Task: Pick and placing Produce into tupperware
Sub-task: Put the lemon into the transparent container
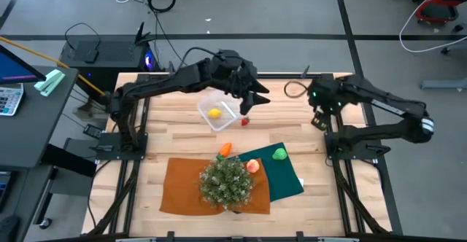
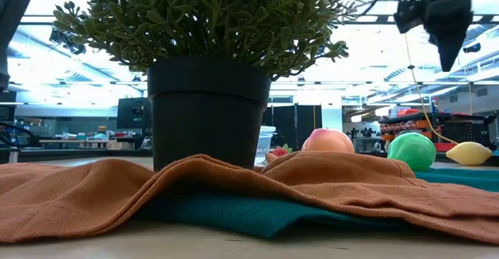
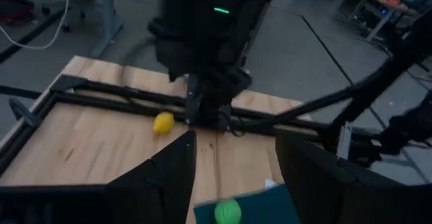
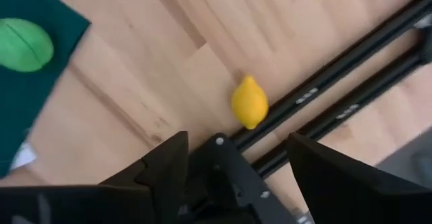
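The clear tupperware [image 1: 219,113] sits on the wood table at the far middle with a yellow piece of produce [image 1: 214,113] inside. A red piece [image 1: 245,121] lies on the table beside it. An orange piece [image 1: 225,149], a peach-pink one [image 1: 252,165] and a green one [image 1: 279,154] lie near the cloths. My left gripper [image 1: 249,103] hovers open and empty [image 3: 233,183] by the tupperware's right side, above the red piece. My right gripper [image 1: 319,119] is open and empty [image 4: 236,177] above a yellow lemon [image 4: 249,101] that lies by its arm's base rails.
A bushy potted plant [image 1: 226,180] stands on an orange cloth [image 1: 190,187] at the near middle. A dark green cloth [image 1: 284,176] lies to its right. Black frame rails [image 4: 324,82] run beside the lemon. Bare wood lies at the table's left.
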You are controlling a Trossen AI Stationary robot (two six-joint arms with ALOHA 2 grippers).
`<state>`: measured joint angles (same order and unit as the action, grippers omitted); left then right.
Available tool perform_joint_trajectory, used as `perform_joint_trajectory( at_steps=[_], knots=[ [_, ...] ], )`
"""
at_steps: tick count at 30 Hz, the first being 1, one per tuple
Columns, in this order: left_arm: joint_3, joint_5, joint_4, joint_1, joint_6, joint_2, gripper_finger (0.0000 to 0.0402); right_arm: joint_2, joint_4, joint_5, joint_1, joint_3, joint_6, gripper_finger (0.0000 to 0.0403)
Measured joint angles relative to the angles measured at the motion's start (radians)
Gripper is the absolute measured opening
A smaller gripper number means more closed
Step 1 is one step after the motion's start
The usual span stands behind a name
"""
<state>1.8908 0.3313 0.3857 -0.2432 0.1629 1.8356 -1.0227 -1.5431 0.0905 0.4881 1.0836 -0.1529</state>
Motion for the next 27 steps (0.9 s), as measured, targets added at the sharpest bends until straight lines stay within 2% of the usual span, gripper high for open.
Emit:
perform_joint_trajectory(
  at_steps=[6,11,18,24,27],
  knots=[
    [0.0,-0.003,0.101,-0.015,-0.045,-0.074,0.0208,-0.102,0.036,-0.077,0.227,0.0,0.139,0.0218],
    [0.0,-0.004,0.176,-0.032,-0.076,-0.121,0.0212,-0.2,0.036,-0.084,0.332,0.0,0.217,0.0223],
    [0.0,-0.005,0.264,-0.053,-0.096,-0.155,0.0205,-0.283,0.068,-0.049,0.361,0.0,0.236,0.0224],
    [0.0,-0.005,0.295,-0.055,-0.097,-0.159,0.0205,-0.251,0.101,0.125,0.354,-0.001,0.12,0.0215],
    [0.0,-0.005,0.293,-0.058,-0.104,-0.159,0.0202,-0.213,0.117,0.127,0.353,-0.001,0.116,0.0213]
  ],
)
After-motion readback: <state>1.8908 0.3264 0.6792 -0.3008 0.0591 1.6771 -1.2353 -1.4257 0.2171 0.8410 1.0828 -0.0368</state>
